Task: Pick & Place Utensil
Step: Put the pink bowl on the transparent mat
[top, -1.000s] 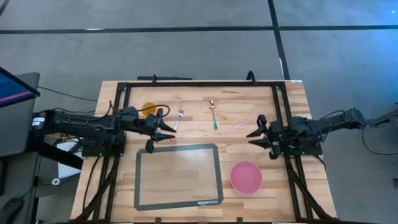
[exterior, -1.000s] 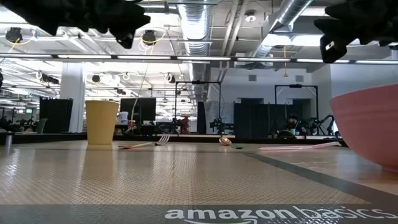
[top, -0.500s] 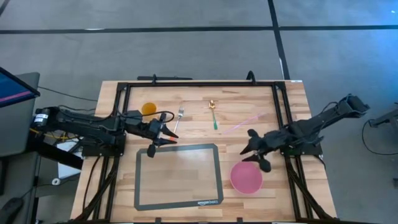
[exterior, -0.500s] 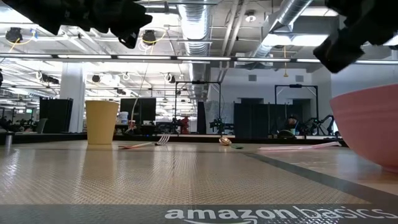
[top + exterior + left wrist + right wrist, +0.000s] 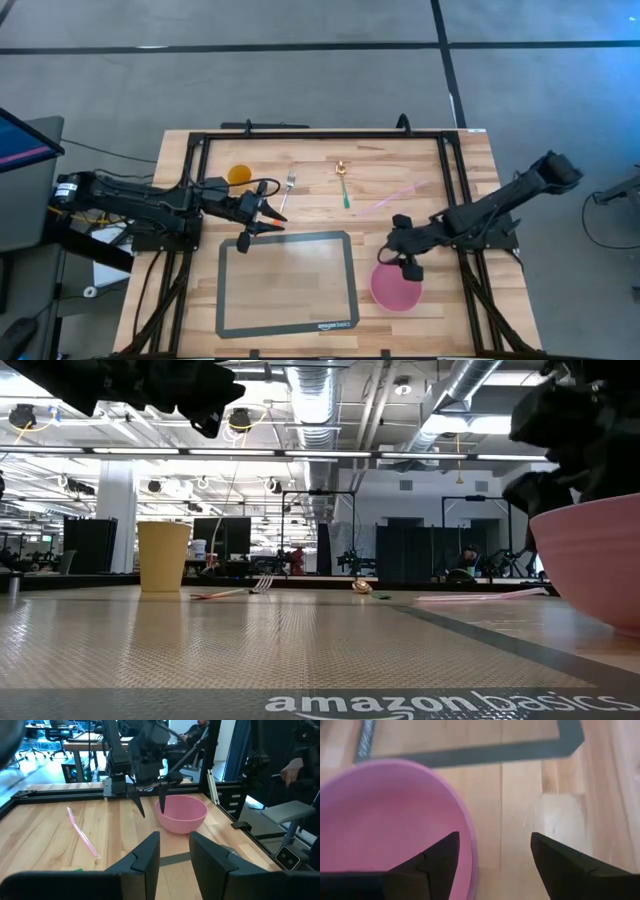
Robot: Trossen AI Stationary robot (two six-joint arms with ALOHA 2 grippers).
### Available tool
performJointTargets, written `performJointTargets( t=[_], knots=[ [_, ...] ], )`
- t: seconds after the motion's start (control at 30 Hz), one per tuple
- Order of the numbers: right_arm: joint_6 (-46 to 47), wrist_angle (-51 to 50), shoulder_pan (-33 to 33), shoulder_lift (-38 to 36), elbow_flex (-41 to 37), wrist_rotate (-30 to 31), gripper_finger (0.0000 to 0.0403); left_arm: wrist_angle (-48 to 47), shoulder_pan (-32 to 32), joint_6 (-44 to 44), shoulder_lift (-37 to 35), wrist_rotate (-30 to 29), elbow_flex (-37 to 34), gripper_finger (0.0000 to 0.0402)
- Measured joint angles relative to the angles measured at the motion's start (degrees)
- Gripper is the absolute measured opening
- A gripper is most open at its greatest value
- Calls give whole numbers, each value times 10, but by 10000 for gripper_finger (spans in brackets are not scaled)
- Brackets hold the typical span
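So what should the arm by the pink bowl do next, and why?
Probably lower a little and close. The right end effector is open, with one finger inside the pink bowl and the other outside its rim, so the rim sits between them, not yet gripped. The left end effector waits open near the fork.

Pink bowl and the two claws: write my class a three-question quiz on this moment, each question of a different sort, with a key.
1. True or false: the right claw hangs over the far rim of the pink bowl with its fingers straddling that rim.
2. Multiple choice: which utensil lies nearest the yellow cup? A) fork B) green-handled spoon C) pink straw
3. Fill in: the left claw hovers at the far left corner of the ____.

Key: 1 true; 2 A; 3 baking mat.
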Motion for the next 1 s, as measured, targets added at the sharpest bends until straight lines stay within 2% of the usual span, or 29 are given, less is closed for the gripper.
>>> performJointTargets(
  t=[0.17,0.33,0.57,0.83,0.9,1.0],
  knots=[
    [0,0,2,37,0,-13,220,0,0,0,0,0,0,106],
    [0,0,2,60,0,-15,187,0,0,0,0,0,0,106],
    [0,0,2,62,0,-17,110,0,0,0,0,0,0,106],
    [0,1,0,63,0,-49,17,0,0,0,0,0,0,106],
    [0,2,0,62,0,-50,8,0,0,0,0,0,0,106],
    [5,11,0,63,0,-50,16,0,0,0,0,0,0,106]
  ],
)
